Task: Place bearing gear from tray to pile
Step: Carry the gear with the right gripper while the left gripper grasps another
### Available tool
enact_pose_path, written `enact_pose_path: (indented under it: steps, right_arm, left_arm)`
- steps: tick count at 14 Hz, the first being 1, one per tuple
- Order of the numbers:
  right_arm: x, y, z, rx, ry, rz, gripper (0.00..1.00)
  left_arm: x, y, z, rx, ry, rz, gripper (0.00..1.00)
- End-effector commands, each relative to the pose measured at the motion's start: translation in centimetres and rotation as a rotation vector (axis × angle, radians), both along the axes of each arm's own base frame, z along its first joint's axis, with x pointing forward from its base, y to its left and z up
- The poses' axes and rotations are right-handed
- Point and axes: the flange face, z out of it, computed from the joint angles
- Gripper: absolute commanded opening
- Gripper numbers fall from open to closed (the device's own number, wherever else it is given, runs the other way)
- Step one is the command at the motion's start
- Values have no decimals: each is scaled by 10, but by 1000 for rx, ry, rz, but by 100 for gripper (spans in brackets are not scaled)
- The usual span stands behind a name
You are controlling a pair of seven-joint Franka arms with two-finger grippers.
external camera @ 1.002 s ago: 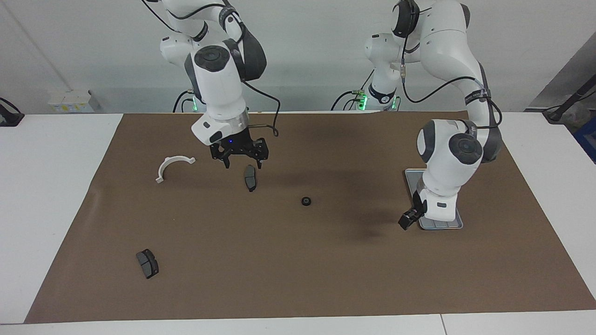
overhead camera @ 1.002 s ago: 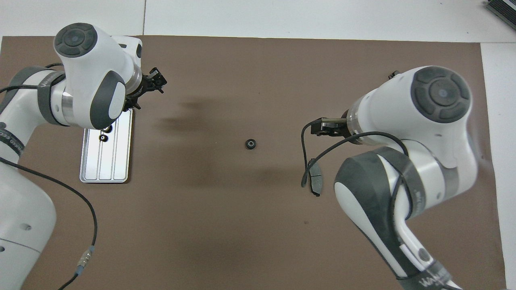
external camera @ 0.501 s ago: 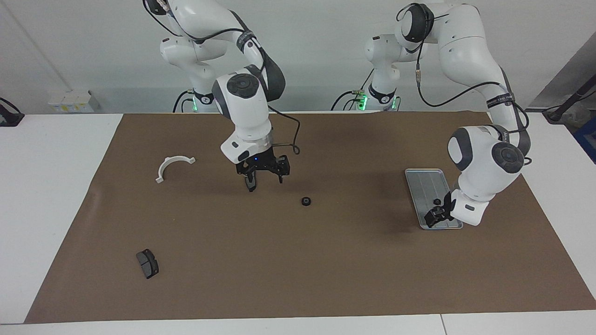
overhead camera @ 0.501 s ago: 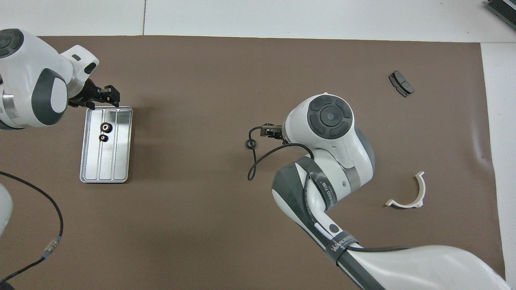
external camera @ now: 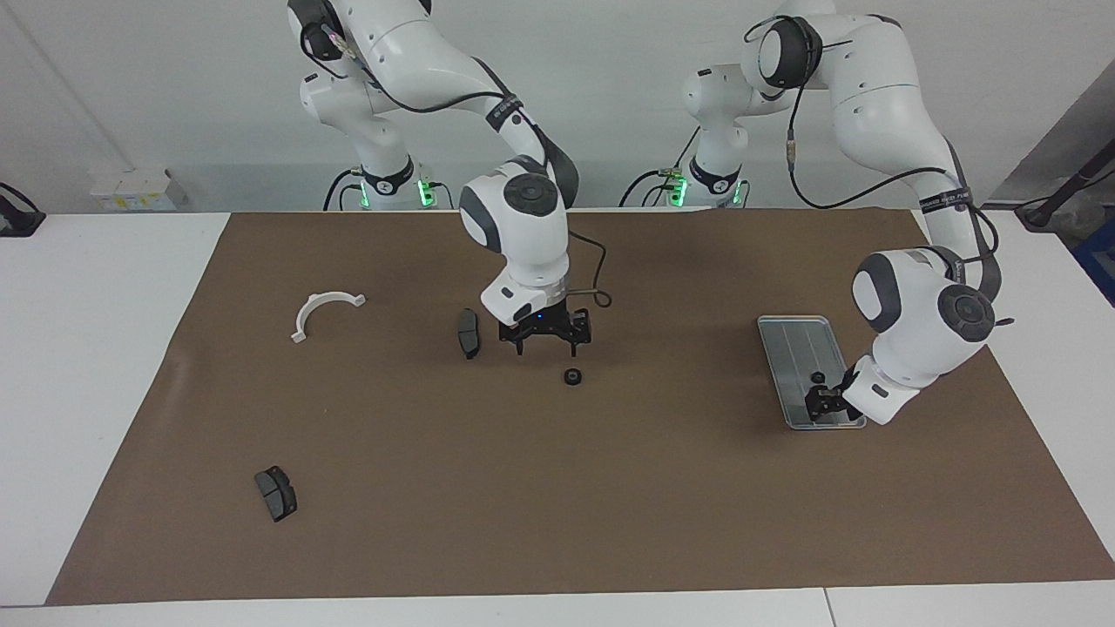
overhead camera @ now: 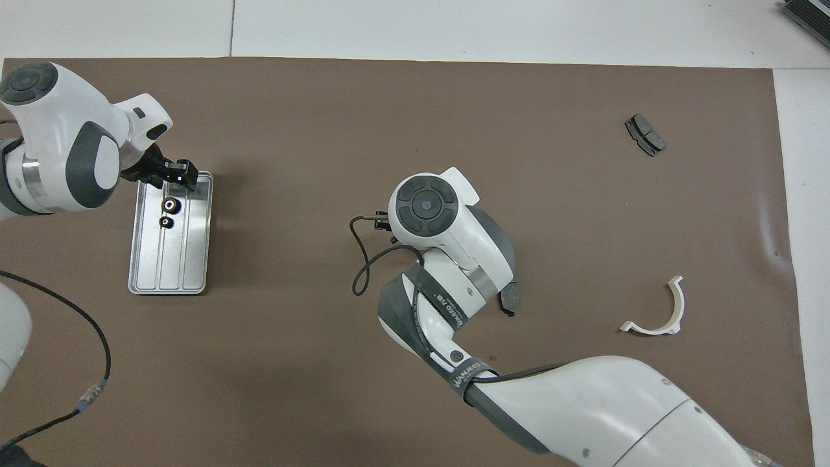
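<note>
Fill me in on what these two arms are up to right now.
The left gripper is down at the tray, which holds two small black gears. The right gripper, open and empty, hangs over a third gear lying mid-mat. A white bracket and two dark pads lie scattered toward the right arm's end.

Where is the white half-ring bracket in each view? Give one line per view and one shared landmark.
Facing view: white half-ring bracket lies on the brown mat toward the right arm's end.
Overhead view: same bracket, low in the picture.
Shared landmark: the dark pad lying beside it.
</note>
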Motion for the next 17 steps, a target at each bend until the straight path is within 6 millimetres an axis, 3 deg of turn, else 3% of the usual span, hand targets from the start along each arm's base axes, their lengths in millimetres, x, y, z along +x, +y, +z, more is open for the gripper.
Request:
enact_pose_path:
  steps: [1,7,11,13,14,15,17]
  right_arm:
    - [7,20,-5,6,-27,1,80]
    - [-3,20,-23,-9,-16,12,64]
    - [-4,19,-27,-6,-17,11,61]
    - [-2,17,-27,-3,-17,5,37]
    - [-2,17,-27,-5,-17,6,15]
    - [-2,17,-25,-4,-16,5,0]
    - [-1,14,-22,-10,-13,-5,0]
  left_arm:
    - [-8,6,-4,-5,36,-23,66]
    - [-13,12,-1,-3,76,-17,67]
    - [-17,13,-1,0,108,-16,66]
    - [-17,14,-3,9,113,-22,66]
    - [-18,14,-3,20,114,-29,65]
    - [-18,14,-3,26,122,-34,62]
    - [-19,15,-3,26,124,-33,58]
